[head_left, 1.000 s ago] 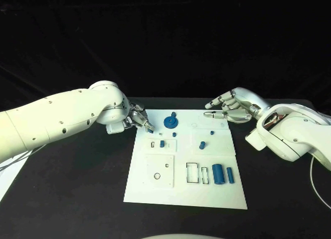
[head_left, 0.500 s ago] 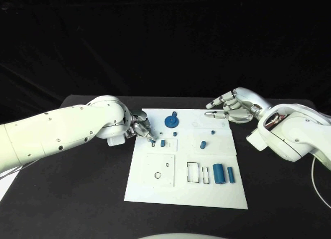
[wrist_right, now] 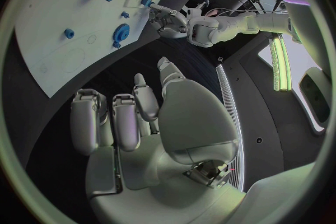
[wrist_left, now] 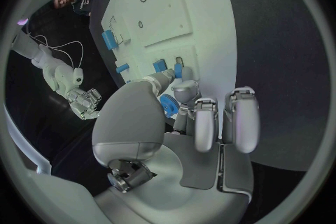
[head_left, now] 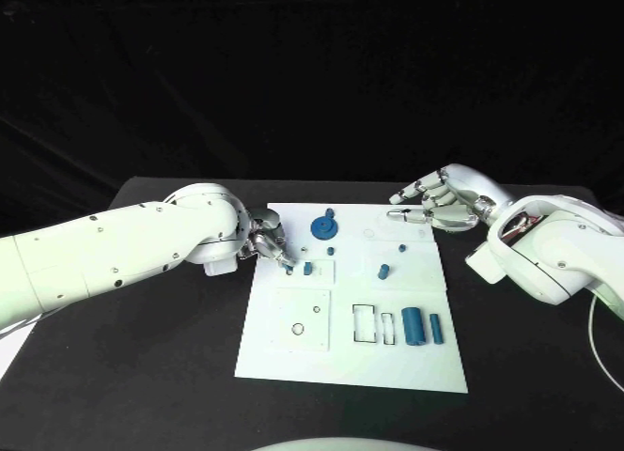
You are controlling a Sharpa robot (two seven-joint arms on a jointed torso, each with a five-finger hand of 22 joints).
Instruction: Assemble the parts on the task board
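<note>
Left robot hand (head_left: 266, 241) is sitting at the left edge of the task board (head_left: 351, 362), fingertips (head_left: 284, 263) reaching down next to a small blue peg (head_left: 308, 269) standing in the raised square block on the upper left of the board. In the left wrist view the left robot hand (wrist_left: 183, 102) has thumb and one finger drawn together close to that peg (wrist_left: 178, 70), other fingers held straight; cannot tell whether it is actually pinching anything, the contact spot is hidden. Right robot hand (head_left: 441, 204) is hovering over the board's upper right corner, fingers loosely curled and spread, grasping nothing; the right wrist view shows the right robot hand (wrist_right: 136, 117) with an empty palm above the dark table (head_left: 136, 376). Parts lying on the board: blue gear (head_left: 323, 225) near the top centre, small blue stud (head_left: 331, 252) just below it, another small stud (head_left: 401, 249) to the right, short blue cylinder (head_left: 382, 273) mid-board, and two blue bars, the thick one (head_left: 413, 326) and the thin one (head_left: 435, 327), lying side by side at lower right, just beside two empty rectangular slots (head_left: 373, 325). Lower left plate (head_left: 302, 319) is showing an oval hole and one small hole.
</note>
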